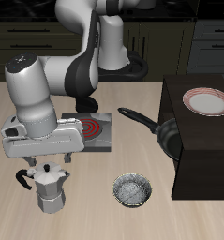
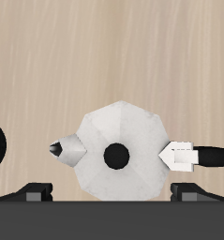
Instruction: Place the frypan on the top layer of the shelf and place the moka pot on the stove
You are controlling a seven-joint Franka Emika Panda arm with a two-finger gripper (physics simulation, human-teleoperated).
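Jaws stand apart and empty, with the gripper [image 1: 45,161] poised directly above the moka pot [image 1: 51,190], whose lid knob [image 2: 116,156] sits centred between the two finger bases in the wrist view. On the table the pot stands upright with the stove [image 1: 88,131] at about its one o'clock, while the frypan [image 1: 166,138] is partly inside the shelf [image 1: 200,141], beneath its top layer. For a sound grasp, I judge a straight descent is required, closing on the faceted body clear of spout [image 2: 63,148] and handle [image 2: 198,156], then lifting without tilt toward the coil.
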